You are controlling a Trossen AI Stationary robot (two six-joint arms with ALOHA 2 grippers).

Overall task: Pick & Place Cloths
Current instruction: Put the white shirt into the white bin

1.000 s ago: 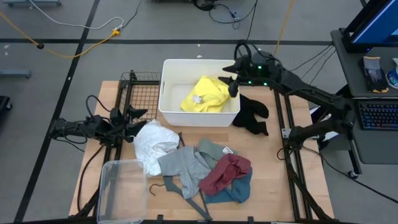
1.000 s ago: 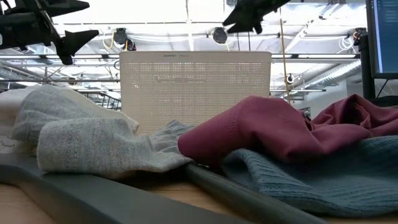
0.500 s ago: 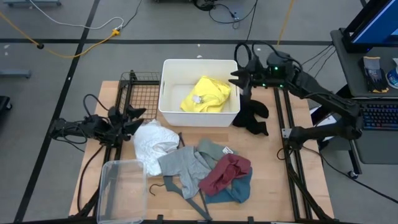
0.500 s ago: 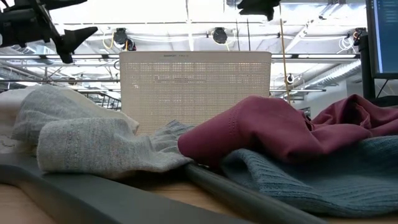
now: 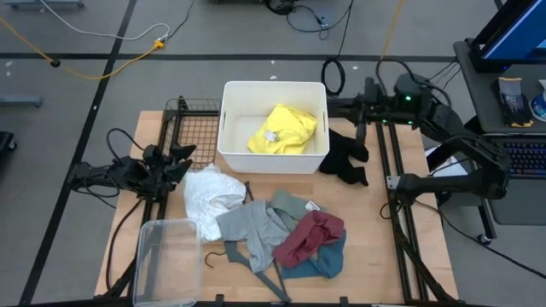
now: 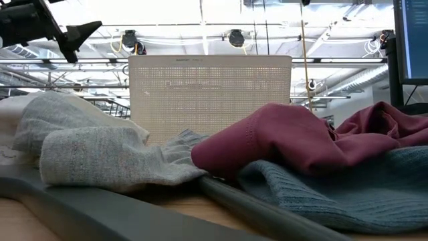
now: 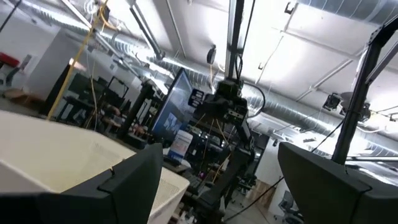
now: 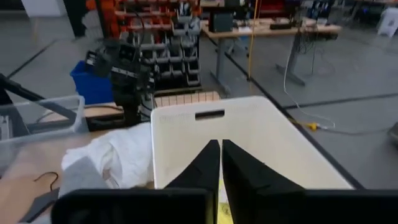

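Observation:
The white bin (image 5: 232, 136) stands at the table's back with the yellow cloth (image 5: 281, 130) lying inside it. The black cloth (image 5: 346, 159) lies on the table against the bin's right wall. The white (image 5: 208, 194), grey (image 5: 254, 227), sage-green (image 5: 290, 205), maroon (image 5: 309, 236) and teal (image 5: 322, 261) cloths lie in a heap at the table's middle. My right gripper (image 8: 220, 144) is shut and holds nothing, hovering above the bin's right rim (image 5: 337, 107). My left gripper (image 5: 183, 160) hovers open at the table's left, beside the white cloth, with nothing between its fingers (image 7: 124, 186).
A clear plastic container (image 5: 166, 260) stands at the near left corner. A thin grey hanger (image 5: 217, 256) lies beside it, partly under the grey cloth. A black wire rack (image 5: 192, 128) stands left of the bin. Bare wood shows at the table's near right.
My right gripper has drawn back from over the yellow cloth toward the table's right edge, has risen out of the low view and has shut with nothing in it. My left gripper has risen a little. The cloths have stayed where they were.

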